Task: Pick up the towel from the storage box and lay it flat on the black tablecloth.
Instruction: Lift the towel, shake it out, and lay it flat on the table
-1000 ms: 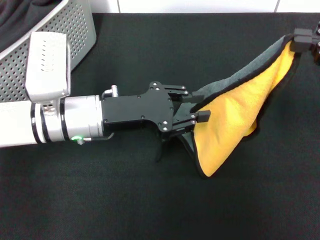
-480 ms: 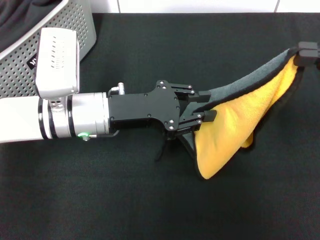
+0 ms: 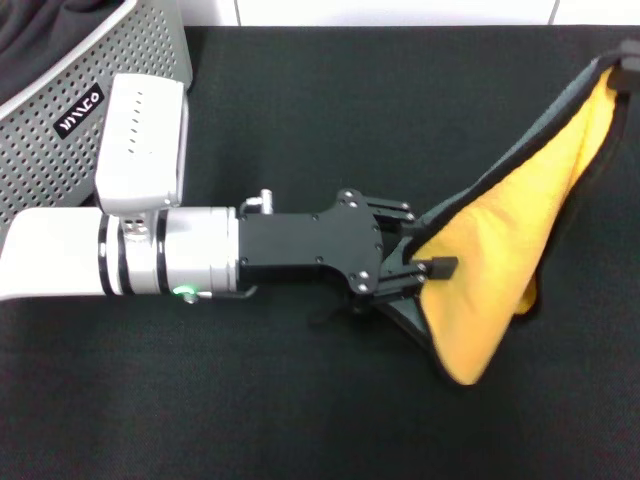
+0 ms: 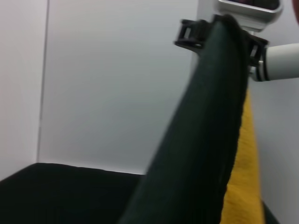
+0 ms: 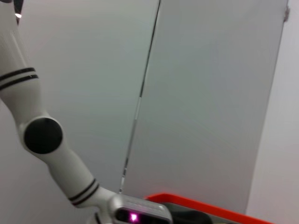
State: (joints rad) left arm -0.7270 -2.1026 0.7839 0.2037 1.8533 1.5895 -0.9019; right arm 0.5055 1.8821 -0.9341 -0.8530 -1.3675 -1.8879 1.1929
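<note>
Here, seen from my head, my left gripper [image 3: 425, 262] reached out over the black tablecloth [image 3: 300, 120], its fingers part open at the near edge of the towel [image 3: 510, 250]. The towel hung clear of the storage box [image 3: 90, 110], which stood well off from the towel, at the far corner of the tablecloth, behind my left arm. From my left gripper the towel rose in a slanting fold, yellow-orange side towards me and grey-teal side behind, up to its top corner at the head view's edge. There my right gripper [image 3: 628, 72] was barely in view, so from the head I could not tell how its fingers stood.

My left wrist view filled that gap: it looked along the dark back of the towel to my right gripper [image 4: 219, 28], whose black fingers were clamped on the top corner, with the yellow face showing below.

My right wrist view showed neither towel nor storage box, only my left arm [image 5: 42, 135] and a red-rimmed bin against pale walls.
</note>
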